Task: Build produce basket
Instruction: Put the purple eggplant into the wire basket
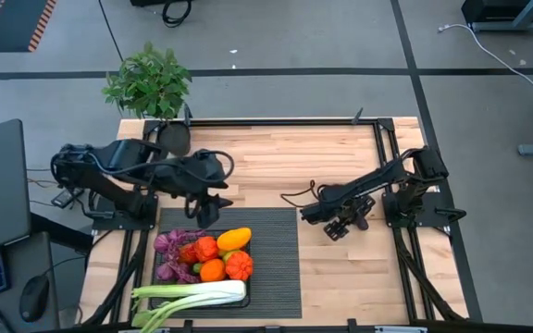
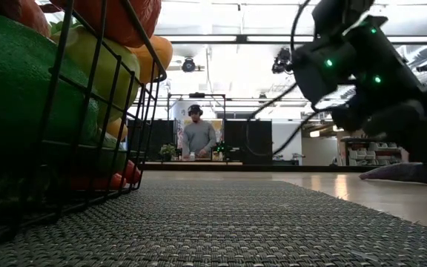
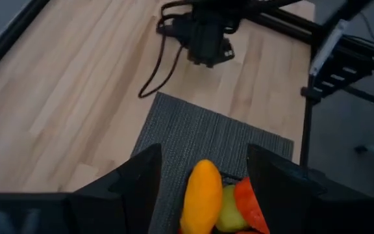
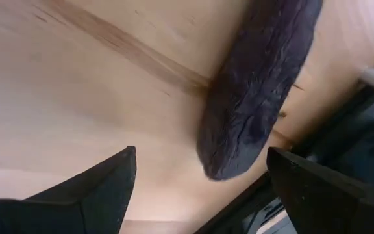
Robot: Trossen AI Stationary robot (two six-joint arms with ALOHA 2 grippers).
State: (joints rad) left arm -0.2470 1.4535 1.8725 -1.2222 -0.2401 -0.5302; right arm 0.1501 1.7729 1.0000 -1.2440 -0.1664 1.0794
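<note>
The black wire basket (image 1: 160, 268) stands on the left part of the dark ribbed mat (image 1: 276, 264) and holds leafy purple cabbage (image 1: 169, 245), red and orange pieces and a yellow pepper (image 1: 234, 239). A leek (image 1: 192, 294) lies across its near side. My left gripper (image 1: 206, 213) is part open high above the basket's far edge, and its fingers are well above the yellow pepper (image 3: 201, 195). My right gripper (image 1: 340, 225) is open, low over the bare wood right of the mat. A dark purple eggplant (image 4: 258, 91) lies on the wood between its fingers, untouched.
A leafy potted plant (image 1: 148, 81) stands at the table's far left corner. Black frame rails (image 1: 387, 176) run along the table's sides. Bare wood lies far of the mat (image 1: 276, 166). A person (image 2: 199, 137) stands in the room behind the table.
</note>
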